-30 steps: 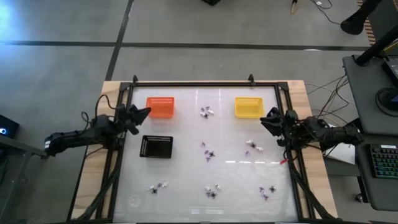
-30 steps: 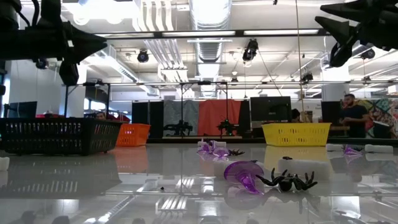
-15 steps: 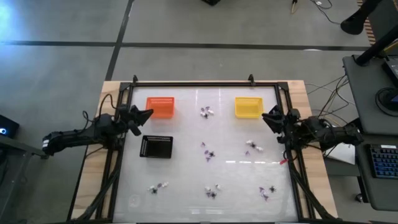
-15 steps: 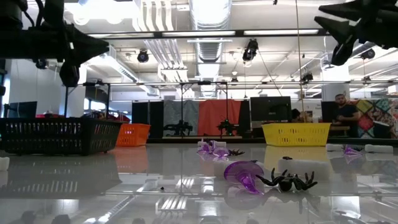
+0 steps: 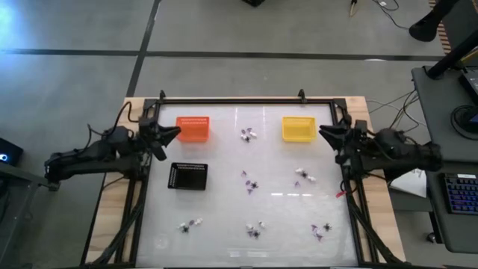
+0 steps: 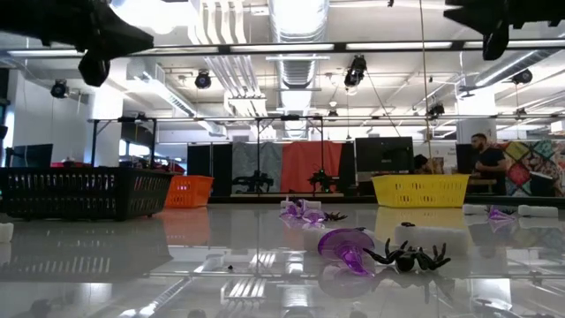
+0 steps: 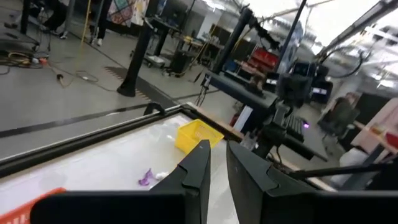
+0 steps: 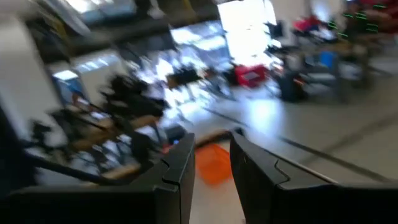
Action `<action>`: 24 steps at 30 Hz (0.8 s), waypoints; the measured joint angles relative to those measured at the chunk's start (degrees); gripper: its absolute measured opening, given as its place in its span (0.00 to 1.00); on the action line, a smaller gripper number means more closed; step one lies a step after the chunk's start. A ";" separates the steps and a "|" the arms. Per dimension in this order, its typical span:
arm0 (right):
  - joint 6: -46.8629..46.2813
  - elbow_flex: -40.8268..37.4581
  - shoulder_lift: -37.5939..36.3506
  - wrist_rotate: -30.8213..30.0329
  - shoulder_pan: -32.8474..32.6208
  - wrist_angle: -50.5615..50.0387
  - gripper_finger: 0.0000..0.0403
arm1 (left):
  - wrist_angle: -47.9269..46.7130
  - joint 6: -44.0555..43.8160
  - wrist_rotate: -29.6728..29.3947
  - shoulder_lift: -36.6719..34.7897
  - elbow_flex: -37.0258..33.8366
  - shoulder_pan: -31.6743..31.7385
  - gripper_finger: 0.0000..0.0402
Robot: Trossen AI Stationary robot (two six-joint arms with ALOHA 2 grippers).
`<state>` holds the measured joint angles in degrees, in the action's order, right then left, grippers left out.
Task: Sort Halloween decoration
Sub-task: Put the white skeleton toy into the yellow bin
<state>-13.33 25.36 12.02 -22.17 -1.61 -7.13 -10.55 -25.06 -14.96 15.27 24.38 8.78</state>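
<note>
The Halloween decoration lies in small clusters on the white table: near the far edge, mid-table, mid-right, and several along the near edge. In the low view a purple trinket and a black spider rest on the tabletop. My left gripper hovers high at the table's left edge beside the orange basket; a narrow empty gap shows between its fingers. My right gripper hovers high at the right edge beside the yellow basket, open and empty.
A black rectangular tray sits at the left, nearer than the orange basket. A black frame rims the table. Both grippers show at the low view's top corners, the left and the right. A person sits in the room behind.
Both grippers have risen a little, from already high above the table, mostly in the last half second, and tipped up until they point about level. Each has also rolled a little. The trinkets, baskets and tray have stayed where they were.
</note>
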 joint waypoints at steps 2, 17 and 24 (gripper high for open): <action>-0.41 2.88 2.67 -2.58 0.02 -3.08 0.23 | -2.54 0.10 0.02 0.78 2.17 0.00 0.09; -3.21 19.11 25.39 -3.41 0.02 -17.08 0.35 | -17.97 0.00 0.23 5.84 11.09 0.00 0.11; -4.17 25.73 33.40 -3.36 0.02 -27.21 0.42 | -19.85 3.95 2.30 7.66 13.79 0.00 0.21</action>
<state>-17.50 51.10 45.43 -25.53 -1.58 -34.34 -30.40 -21.11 -12.66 22.93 38.17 8.78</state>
